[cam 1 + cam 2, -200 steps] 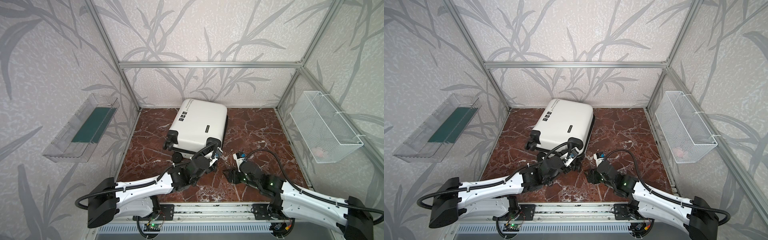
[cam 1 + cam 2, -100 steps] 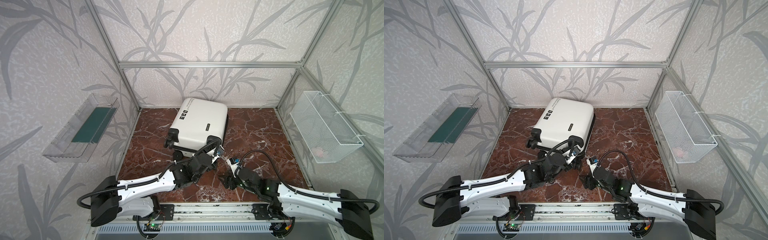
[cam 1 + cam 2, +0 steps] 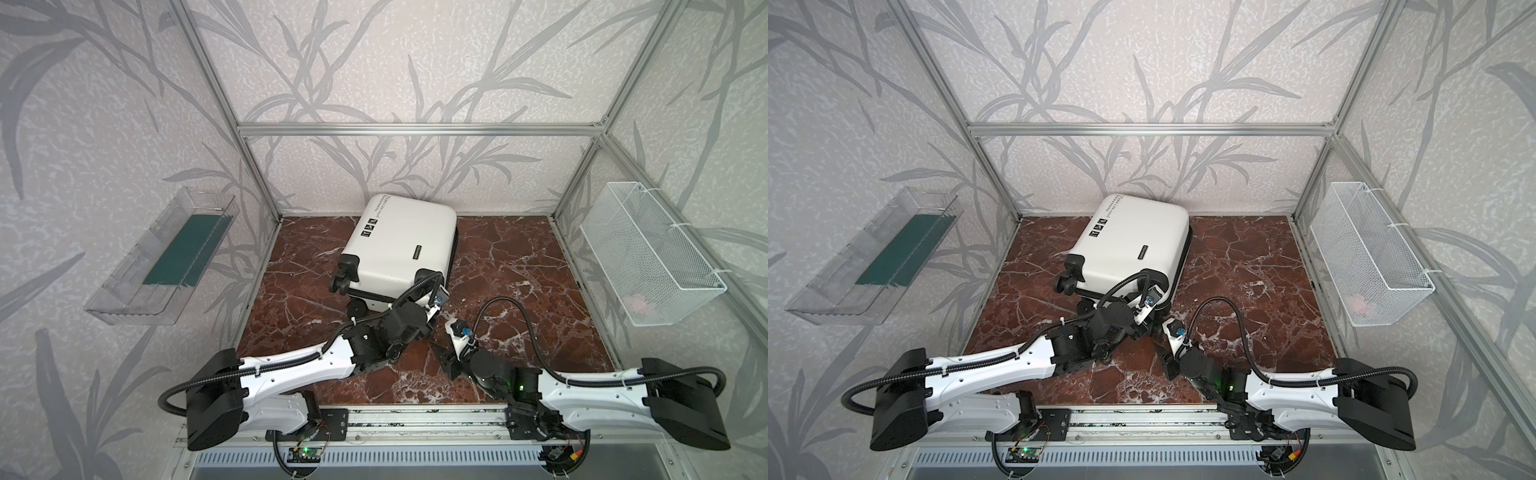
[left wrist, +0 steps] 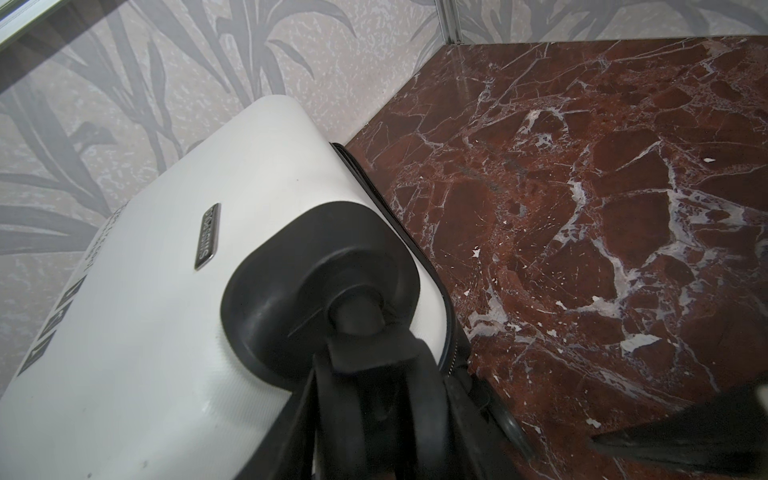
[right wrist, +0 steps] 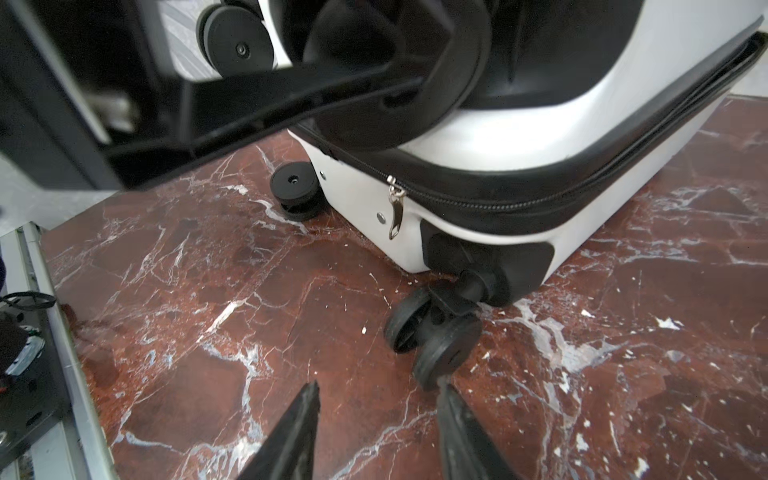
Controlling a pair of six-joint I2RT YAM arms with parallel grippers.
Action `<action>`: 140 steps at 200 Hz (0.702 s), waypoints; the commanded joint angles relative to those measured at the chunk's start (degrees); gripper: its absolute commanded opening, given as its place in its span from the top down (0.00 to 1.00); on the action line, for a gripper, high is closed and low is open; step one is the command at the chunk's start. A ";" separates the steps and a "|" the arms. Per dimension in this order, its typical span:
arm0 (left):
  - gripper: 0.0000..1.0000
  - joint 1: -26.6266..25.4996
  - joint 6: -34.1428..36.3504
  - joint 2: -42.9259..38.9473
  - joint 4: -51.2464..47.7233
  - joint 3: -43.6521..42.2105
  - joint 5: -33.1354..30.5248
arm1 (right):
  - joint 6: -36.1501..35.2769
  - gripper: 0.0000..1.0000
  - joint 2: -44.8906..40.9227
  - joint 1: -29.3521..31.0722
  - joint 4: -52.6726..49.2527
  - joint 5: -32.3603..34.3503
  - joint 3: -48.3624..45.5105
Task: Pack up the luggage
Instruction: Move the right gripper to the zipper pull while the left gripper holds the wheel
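The luggage (image 3: 399, 245) (image 3: 1133, 241) lies closed on the marble floor, white shell up, wheels toward me. My left gripper (image 3: 432, 309) (image 4: 384, 382) is shut on its upper near caster wheel (image 4: 386, 399), a finger on each side. My right gripper (image 3: 441, 353) (image 5: 379, 388) hovers open well above the floor, nothing between its fingers. Its fingertips are still short of the lower caster wheel (image 5: 440, 345). The zipper is shut and its metal pull (image 5: 397, 212) hangs at the near corner.
A clear tray (image 3: 166, 257) holding a green sheet hangs on the left wall. A white wire-mesh basket (image 3: 648, 257) with something pink inside hangs on the right wall. An aluminium rail (image 3: 415, 419) runs along the front edge.
My right gripper has swung left toward the luggage's near corner and its jaws have narrowed. My left gripper stays at the upper wheel and the luggage has shifted slightly.
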 commanded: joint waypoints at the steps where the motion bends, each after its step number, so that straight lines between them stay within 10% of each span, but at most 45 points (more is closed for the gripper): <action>1: 0.76 -0.59 -0.03 0.02 3.57 3.42 7.94 | -2.65 0.56 3.15 0.57 8.47 4.79 -0.40; 140: 0.82 -0.50 -3.11 -1.16 3.48 3.92 9.17 | -3.69 0.63 32.90 2.45 37.02 13.24 7.17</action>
